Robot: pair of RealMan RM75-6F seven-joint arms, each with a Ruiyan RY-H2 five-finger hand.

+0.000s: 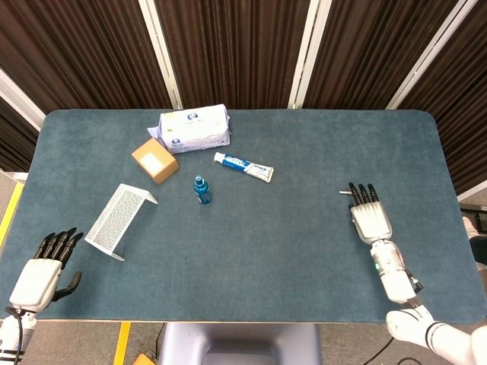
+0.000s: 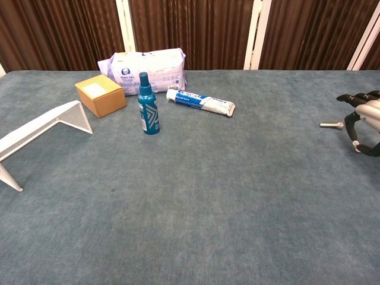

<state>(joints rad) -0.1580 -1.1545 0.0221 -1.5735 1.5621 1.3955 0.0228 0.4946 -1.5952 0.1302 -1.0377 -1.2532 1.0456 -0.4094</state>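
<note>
1. The left robot hand (image 1: 36,276) sits at the near left corner of the blue-green felt-covered surface (image 1: 251,243), palm down, its dark fingers spread and holding nothing; only the head view shows it.
2. The right robot hand (image 1: 370,217) lies over the near right part of the surface, fingers stretched out and a little apart, holding nothing. In the chest view it shows only at the right edge (image 2: 367,119).
3. A small grey metal pin (image 2: 330,124) lies on the surface just beside the right robot hand, off its thumb side. Whether the thumb touches it cannot be told.
4. A white wire-mesh rack (image 1: 118,218) rests on the surface beyond the left robot hand and is the nearest thing to it, apart from it. One end of it is folded down like a leg (image 2: 74,114).
5. Further back, a teal spray bottle (image 2: 147,106) stands upright near the middle-left of the surface.
6. Left of the bottle and slightly behind it sits a small tan cardboard box with a pale label (image 2: 100,94).
7. Right of the bottle, a white-and-blue toothpaste tube (image 2: 200,101) lies flat, well apart from the right robot hand.
8. Farthest back, a white and lilac soft pack of wipes (image 2: 147,67) lies near the surface's rear edge, just behind the box and bottle, before dark brown curtains (image 1: 228,46).
</note>
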